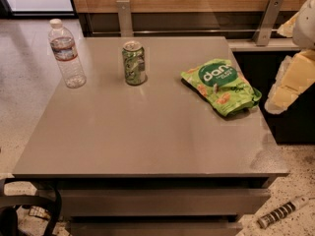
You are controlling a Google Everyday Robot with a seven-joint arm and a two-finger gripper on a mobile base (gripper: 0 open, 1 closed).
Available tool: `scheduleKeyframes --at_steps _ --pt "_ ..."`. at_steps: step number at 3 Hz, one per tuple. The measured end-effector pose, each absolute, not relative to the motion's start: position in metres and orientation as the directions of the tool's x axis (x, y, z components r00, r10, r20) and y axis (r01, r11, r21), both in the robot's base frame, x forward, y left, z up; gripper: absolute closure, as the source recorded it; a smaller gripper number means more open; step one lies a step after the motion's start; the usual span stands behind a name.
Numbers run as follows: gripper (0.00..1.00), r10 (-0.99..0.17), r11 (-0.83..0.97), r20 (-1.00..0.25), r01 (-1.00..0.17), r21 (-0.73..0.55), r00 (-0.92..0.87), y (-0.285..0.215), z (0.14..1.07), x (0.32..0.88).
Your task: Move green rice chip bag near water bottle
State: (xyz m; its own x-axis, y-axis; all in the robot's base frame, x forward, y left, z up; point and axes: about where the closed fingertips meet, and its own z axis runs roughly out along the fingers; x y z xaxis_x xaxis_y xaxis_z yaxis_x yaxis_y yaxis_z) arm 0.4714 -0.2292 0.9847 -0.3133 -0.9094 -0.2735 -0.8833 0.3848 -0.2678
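Camera view: a downward look at a smooth grey table (147,141), with its lower front in shadow.
Cut off: the gripper (294,80) sits at the frame's right edge, just past the table's right side. Only cream and yellow blocky pieces show, and whether it is open or closed cannot be told.
Hard to make out: a dark curved chair armrest at bottom left and a striped cylinder (280,213) on the speckled floor at bottom right.
Bag: the green rice chip bag (220,85) is a crinkly, bright pouch lying flat on the table's right side, well apart from the bottle.
Bottle: the water bottle (67,54) is clear ribbed plastic with a white cap, upright at the far-left corner.
Can: the green soda can (134,63) is an upright cylinder between them, nearer the bottle.
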Motion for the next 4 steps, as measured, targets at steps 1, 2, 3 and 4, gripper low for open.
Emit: scheduleKeyframes --at_steps 1,2,3,4 --pt "0.0 -0.842 0.521 -0.297 -0.822 -0.229 -0.451 -0.243 0.977 0.512" --pt "0.0 -0.751 0.649 -0.319 -0.734 -0.199 -0.578 -0.256 0.972 0.547" --pt "0.0 -0.658 0.74 -0.368 -0.655 -0.155 -0.656 -0.257 0.962 0.573" --pt "0.0 -0.578 0.798 -0.418 -0.592 -0.111 -0.701 -0.255 0.947 0.587"
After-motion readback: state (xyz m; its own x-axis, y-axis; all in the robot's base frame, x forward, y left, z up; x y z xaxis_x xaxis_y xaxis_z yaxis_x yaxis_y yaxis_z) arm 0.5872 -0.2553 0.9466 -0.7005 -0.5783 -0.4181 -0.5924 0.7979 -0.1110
